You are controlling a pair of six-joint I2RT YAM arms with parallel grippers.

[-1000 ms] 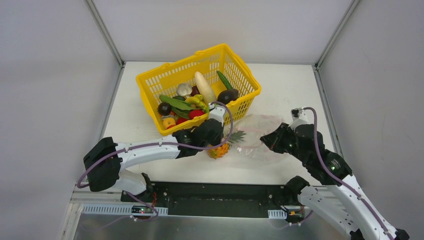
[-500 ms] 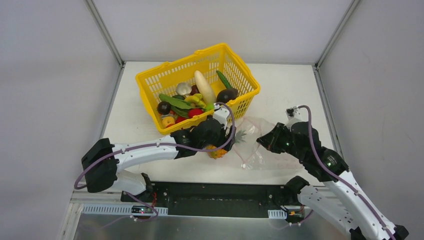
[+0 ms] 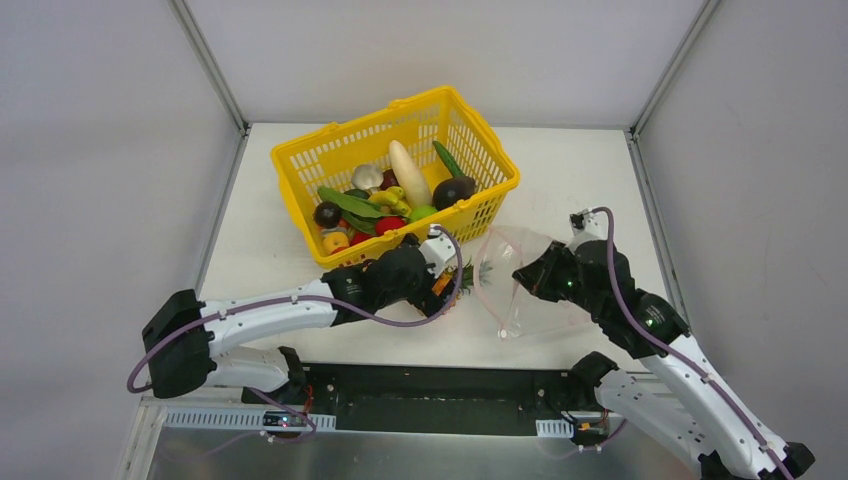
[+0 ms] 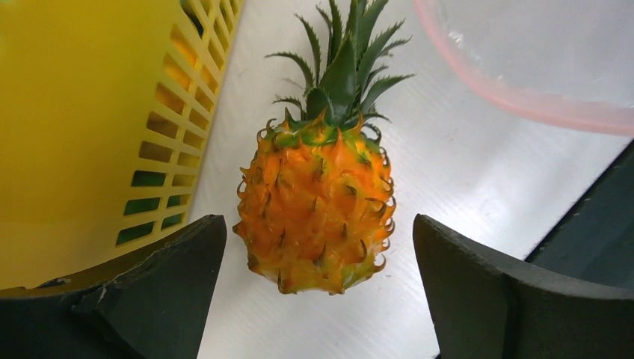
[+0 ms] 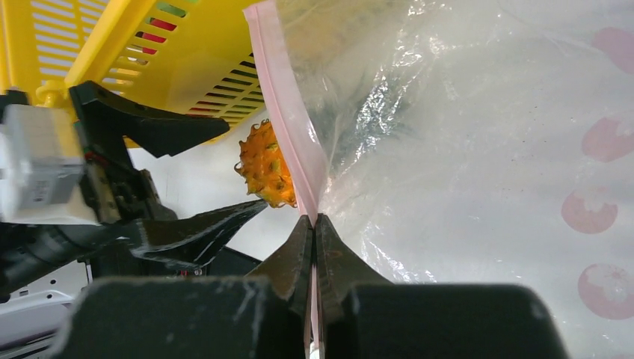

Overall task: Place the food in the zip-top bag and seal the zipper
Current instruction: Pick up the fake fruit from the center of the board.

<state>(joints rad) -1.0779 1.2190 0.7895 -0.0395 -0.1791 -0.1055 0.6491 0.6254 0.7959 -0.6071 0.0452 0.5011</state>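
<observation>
Left gripper (image 4: pixel 318 228) is reaching low, jaws spread wide around the pineapple (image 4: pixel 318 217) without touching it. Right gripper (image 5: pixel 314 219) is pinching the zipper (image 5: pixel 288 142), holding the bag (image 5: pixel 486 149) mouth at about the same height as before.

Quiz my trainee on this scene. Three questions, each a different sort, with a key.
1. True or false: the left tool is shut on the pineapple.
2. The right tool pinches: A) the pineapple, B) the zipper, C) nothing.
3. Fill in: the pineapple lies outside the zip-top bag, on the ___.
Key: 1 false, it is open with a finger on either side; 2 B; 3 table.
</observation>
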